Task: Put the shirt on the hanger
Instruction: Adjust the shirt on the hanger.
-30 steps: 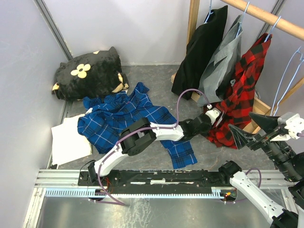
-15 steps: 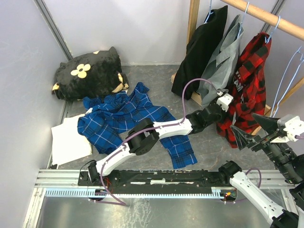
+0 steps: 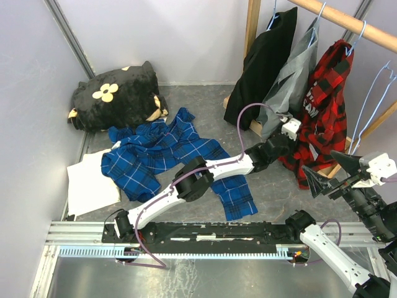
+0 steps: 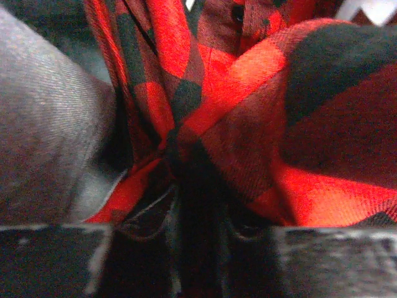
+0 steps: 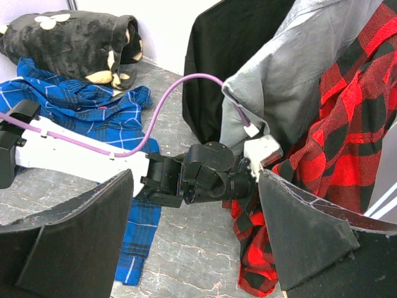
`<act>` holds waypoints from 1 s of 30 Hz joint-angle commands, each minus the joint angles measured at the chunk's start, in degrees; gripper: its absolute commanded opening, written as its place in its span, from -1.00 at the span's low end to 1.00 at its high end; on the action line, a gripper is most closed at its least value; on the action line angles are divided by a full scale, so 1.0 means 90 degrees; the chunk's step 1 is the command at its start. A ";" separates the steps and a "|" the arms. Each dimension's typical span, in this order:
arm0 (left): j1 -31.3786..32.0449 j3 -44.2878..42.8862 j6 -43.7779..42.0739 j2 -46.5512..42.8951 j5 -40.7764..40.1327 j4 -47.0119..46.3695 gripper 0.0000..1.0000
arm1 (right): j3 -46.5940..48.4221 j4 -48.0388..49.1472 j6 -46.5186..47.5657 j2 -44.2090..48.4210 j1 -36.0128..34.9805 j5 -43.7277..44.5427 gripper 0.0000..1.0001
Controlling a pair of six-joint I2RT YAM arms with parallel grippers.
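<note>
The red-and-black plaid shirt (image 3: pixel 325 105) hangs from the wooden rod on a light-blue wire hanger, of which only the hook (image 3: pixel 356 34) shows. My left gripper (image 3: pixel 291 144) is at the shirt's lower left edge. In the left wrist view, bunched red-and-black shirt cloth (image 4: pixel 298 124) runs down between the left gripper's (image 4: pixel 198 211) narrow jaws. In the right wrist view, that left gripper (image 5: pixel 251 186) presses into the shirt (image 5: pixel 347 124). My right gripper (image 3: pixel 329 174) (image 5: pixel 198 230) stands open and empty, just right of the shirt's hem.
A black jacket (image 3: pixel 263 62) and a grey jacket (image 3: pixel 288 81) hang left of the shirt on the rod (image 3: pixel 347 22). Empty blue hangers (image 3: pixel 377 93) hang at the right. A blue plaid shirt (image 3: pixel 161 152), a black flowered cushion (image 3: pixel 118 93) and white paper (image 3: pixel 92 183) lie on the floor.
My left gripper rose and moved right with the shirt's edge. The shirt went from slumped low to hanging straighter under the rod. The right arm barely moved.
</note>
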State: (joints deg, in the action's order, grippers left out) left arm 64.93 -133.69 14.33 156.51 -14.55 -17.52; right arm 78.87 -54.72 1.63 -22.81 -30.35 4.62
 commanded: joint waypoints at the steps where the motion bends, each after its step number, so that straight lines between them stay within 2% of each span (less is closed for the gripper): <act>1: -0.0284 0.0242 0.0393 -0.0321 0.0309 -0.0349 -0.23 | -0.0053 0.0140 0.0056 0.0010 -0.0026 0.0068 0.78; 3: -0.0288 0.0494 0.0374 -0.0568 0.0494 -0.0358 0.06 | -0.0088 0.0159 0.0026 0.0009 -0.0022 0.0047 0.78; 6: -0.0287 0.0836 0.0352 -0.0990 0.0809 -0.0341 0.29 | -0.0116 0.0167 -0.0004 0.0014 -0.0024 0.0009 0.78; 13: -0.0221 0.2140 0.0273 -0.2264 0.1134 -0.0523 0.52 | -0.0168 0.0113 -0.0013 0.0033 -0.0025 0.0009 0.78; 14: -0.0197 0.2336 0.0244 -0.2408 0.1113 -0.0581 0.57 | -0.0184 0.0118 -0.0023 0.0032 -0.0026 0.0000 0.78; 15: -0.0181 0.2498 0.0218 -0.2520 0.1102 -0.0595 0.72 | -0.0203 0.0122 -0.0032 0.0040 -0.0025 -0.0010 0.78; 21: -0.0104 0.3579 0.0349 -0.3208 0.0972 -0.0655 0.85 | -0.0283 0.0113 -0.0065 0.0045 -0.0026 -0.0057 0.78; 27: 0.0093 0.5164 0.0578 -0.3868 0.0860 -0.1211 0.88 | -0.0361 0.0080 -0.0060 0.0112 -0.0024 -0.0053 0.78; 30: 0.0159 0.5588 0.0890 -0.3883 0.0679 -0.1400 0.89 | -0.0431 0.0110 -0.0072 0.0099 -0.0024 -0.0078 0.78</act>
State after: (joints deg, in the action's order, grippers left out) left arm 65.17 -87.70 17.74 124.40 -6.02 -24.69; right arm 75.61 -55.00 1.37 -22.39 -30.35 4.54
